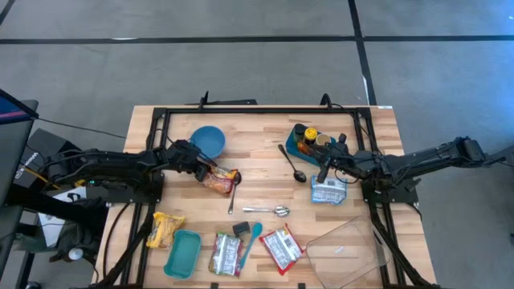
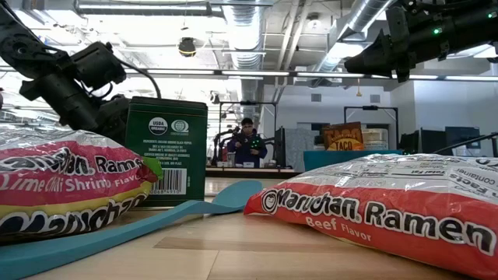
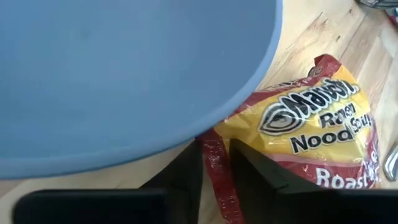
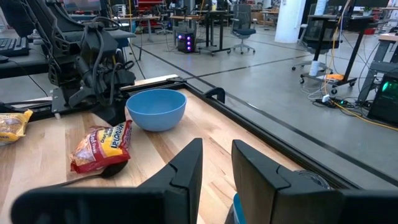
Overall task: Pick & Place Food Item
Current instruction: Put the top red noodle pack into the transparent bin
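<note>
The yellow-and-red ramen packet (image 3: 311, 124) is found just beside the blue bowl (image 1: 208, 141). Its red sealed edge is pinched between the nearly closed fingers of the left gripper (image 3: 216, 168). The right gripper (image 1: 323, 172) is held well apart from the bowl, with a narrow gap between its fingers and nothing in them.

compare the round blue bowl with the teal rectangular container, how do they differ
The round blue bowl sits toward the table's far edge; the teal rectangular container lies by the near edge. The bowl is round and a deeper blue; the container is oblong with rounded corners and greener. The left gripper works beside the bowl only. Both look empty.
</note>
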Robot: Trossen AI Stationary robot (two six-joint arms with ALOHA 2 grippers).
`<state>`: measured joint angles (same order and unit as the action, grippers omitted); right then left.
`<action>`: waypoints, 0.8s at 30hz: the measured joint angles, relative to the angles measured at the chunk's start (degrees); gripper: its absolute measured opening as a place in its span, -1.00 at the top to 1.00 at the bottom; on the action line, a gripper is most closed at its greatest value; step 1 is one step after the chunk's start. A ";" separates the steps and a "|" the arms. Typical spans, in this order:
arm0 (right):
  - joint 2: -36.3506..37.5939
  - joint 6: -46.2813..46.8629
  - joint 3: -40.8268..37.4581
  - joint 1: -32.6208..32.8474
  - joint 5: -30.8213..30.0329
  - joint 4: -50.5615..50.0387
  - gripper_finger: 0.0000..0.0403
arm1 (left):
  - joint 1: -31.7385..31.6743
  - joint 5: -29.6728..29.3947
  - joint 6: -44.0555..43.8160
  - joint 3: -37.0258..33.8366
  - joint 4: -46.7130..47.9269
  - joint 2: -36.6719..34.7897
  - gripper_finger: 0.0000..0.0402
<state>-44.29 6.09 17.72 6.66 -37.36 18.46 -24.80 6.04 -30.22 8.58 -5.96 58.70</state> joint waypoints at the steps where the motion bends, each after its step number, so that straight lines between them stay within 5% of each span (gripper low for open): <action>1: 0.00 0.00 0.00 0.01 0.00 0.00 0.59 | 0.00 0.00 0.00 0.00 -0.17 0.00 0.71; 8: 0.00 -0.02 0.00 0.02 0.00 -0.02 0.59 | 0.00 0.00 1.16 0.00 -0.57 0.00 0.98; 24: 0.00 -0.02 0.00 0.01 0.00 -0.48 0.59 | 0.09 2.83 1.92 0.00 -2.68 -4.26 1.00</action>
<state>-44.29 6.07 17.72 6.67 -37.37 17.98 -24.71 8.88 -28.29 8.58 -8.64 54.44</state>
